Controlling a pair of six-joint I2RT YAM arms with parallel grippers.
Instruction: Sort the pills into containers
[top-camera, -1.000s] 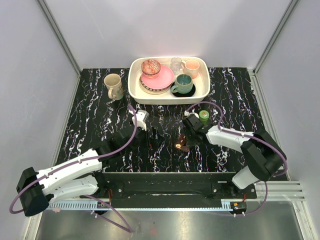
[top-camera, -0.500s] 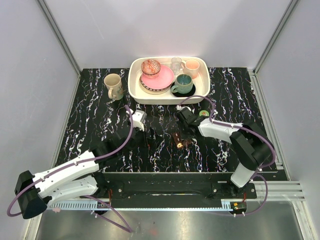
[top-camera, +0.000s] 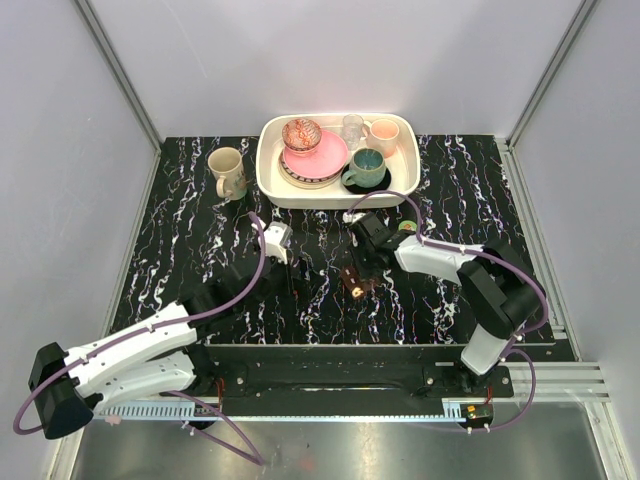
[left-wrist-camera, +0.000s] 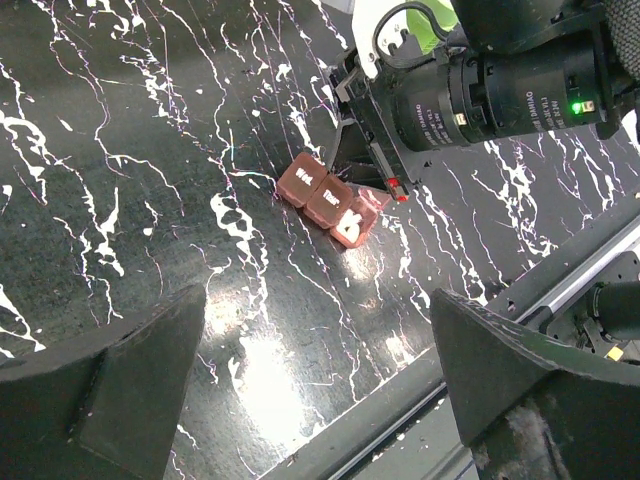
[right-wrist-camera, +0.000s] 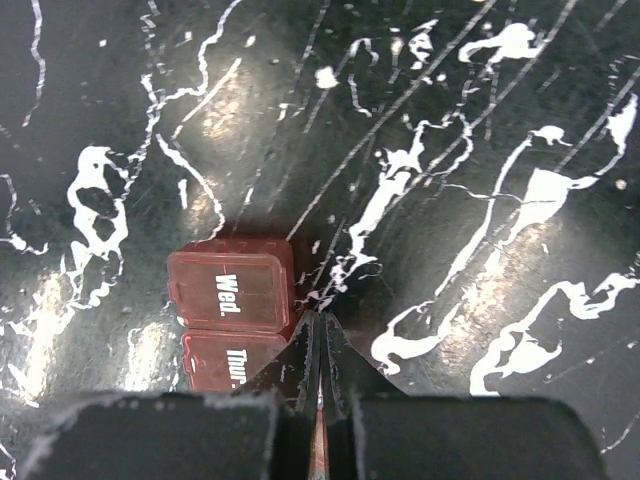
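The container is a small dark-brown pill case (top-camera: 352, 283) lying on the black marbled table, between the two arms. In the right wrist view its closed lids read "Wed." (right-wrist-camera: 232, 290) and "Thur." The left wrist view shows three compartments of the case (left-wrist-camera: 328, 203); the end one has its flap raised. My right gripper (right-wrist-camera: 320, 318) is shut, its tips down on the table against the case's right side. A thin red sliver shows between its fingers; I cannot tell what it is. My left gripper (left-wrist-camera: 320, 380) is open and empty, above the table near the case. No loose pills show.
A white tray (top-camera: 268, 185) of crockery stands at the back. A beige mug (top-camera: 227, 172) stands to its left. A small green-capped bottle (top-camera: 408, 228) sits behind the right arm. The table's metal front edge (left-wrist-camera: 480, 330) runs just below the left gripper.
My right gripper has swung left and farther back, and the pill case has moved left with it. My left arm has drawn back slightly to the left.
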